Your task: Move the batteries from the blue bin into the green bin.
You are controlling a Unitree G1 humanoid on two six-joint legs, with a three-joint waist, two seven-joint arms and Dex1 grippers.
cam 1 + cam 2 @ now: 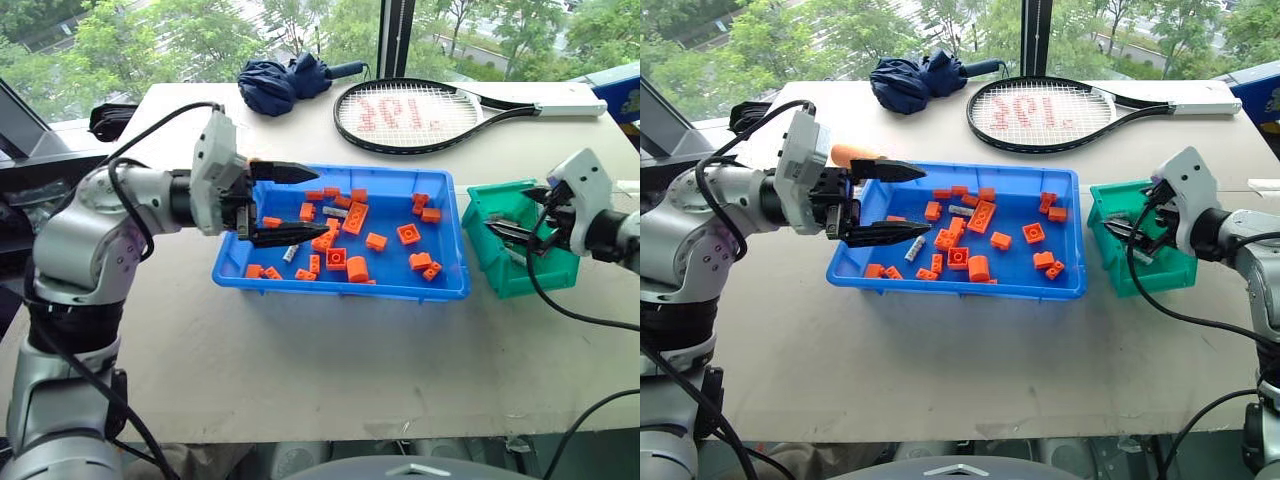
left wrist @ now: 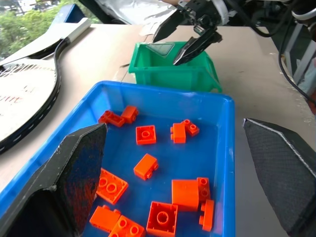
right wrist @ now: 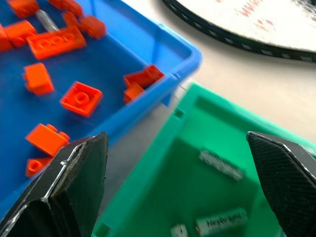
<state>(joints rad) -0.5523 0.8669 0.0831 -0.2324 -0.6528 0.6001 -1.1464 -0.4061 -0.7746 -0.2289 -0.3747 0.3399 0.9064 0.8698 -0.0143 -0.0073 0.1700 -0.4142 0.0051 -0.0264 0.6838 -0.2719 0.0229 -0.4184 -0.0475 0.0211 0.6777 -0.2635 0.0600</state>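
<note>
Right wrist view shows about 3 small silver-grey cylindrical batteries (image 3: 221,220) already lying in the deep teal-green plastic bin (image 3: 163,187), under the right gripper (image 1: 522,226), jaws wide and empty. At least 2 remain among orange bricks (image 1: 354,217) in the shallow bright-blue plastic tray (image 1: 340,289), where the left gripper (image 1: 280,202) hovers open, holding nothing.

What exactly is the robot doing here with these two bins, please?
It is sorting batteries out of the blue bin into the green bin. The right end effector hangs open over the green bin, where batteries already lie. The left end effector is open above the blue bin's left end, holding nothing. Two batteries remain among the orange bricks.
</note>
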